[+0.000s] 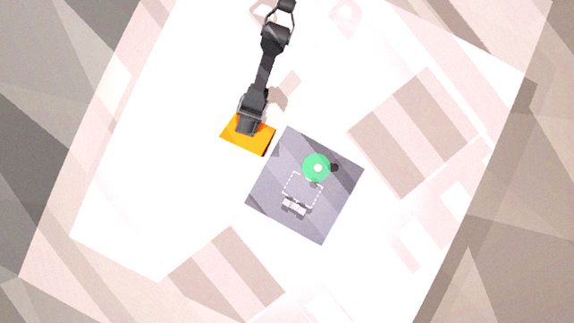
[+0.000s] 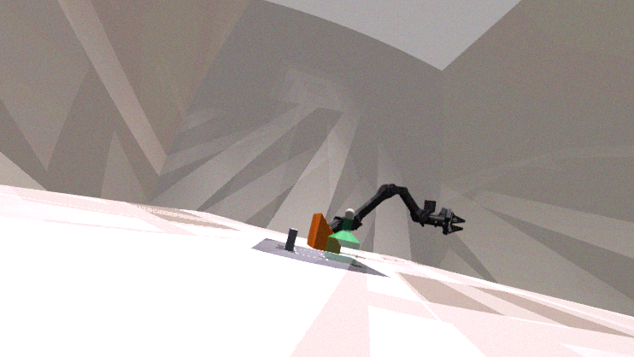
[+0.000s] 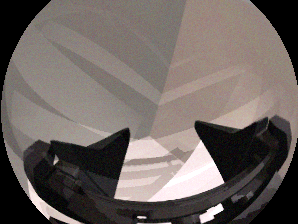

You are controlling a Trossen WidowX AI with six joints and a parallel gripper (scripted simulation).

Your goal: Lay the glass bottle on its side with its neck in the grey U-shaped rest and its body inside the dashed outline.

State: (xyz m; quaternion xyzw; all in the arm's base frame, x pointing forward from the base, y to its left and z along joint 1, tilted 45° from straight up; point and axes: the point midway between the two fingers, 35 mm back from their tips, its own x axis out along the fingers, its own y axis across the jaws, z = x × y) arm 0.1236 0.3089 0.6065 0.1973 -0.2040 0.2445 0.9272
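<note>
The glass bottle (image 1: 315, 167) (image 2: 347, 237) stands upright on the grey mat (image 1: 266, 185) (image 2: 269, 245), its broad green body below and its narrow neck (image 2: 348, 223) pointing up, with a pale rounded top (image 1: 318, 168) (image 2: 349, 213). From above, it overlaps one side of the dashed outline (image 1: 288, 182), with most of its body beyond that side.

The grey U-shaped rest (image 1: 294, 207) (image 2: 290, 239) stands on the same mat at the opposite side of the outline, apart from the bottle (neither the neck in the rest nor the body laid inside the outline, then).

The gripper (image 2: 463, 225) (image 3: 162, 128) is released, its fingers spread wide with nothing between them. It is raised over the pale surface (image 1: 164, 170) (image 2: 177, 292), well apart from the bottle, and points sideways in the exterior view; the top view leaves it out of frame.

The black arm (image 1: 267, 66) (image 2: 374, 202) bends up and over before descending toward the gripper. An orange block (image 1: 262, 143) (image 2: 318, 232) sits just beside the mat, and from above one dark end of the arm covers part of it (whether the two touch, one cannot tell).
</note>
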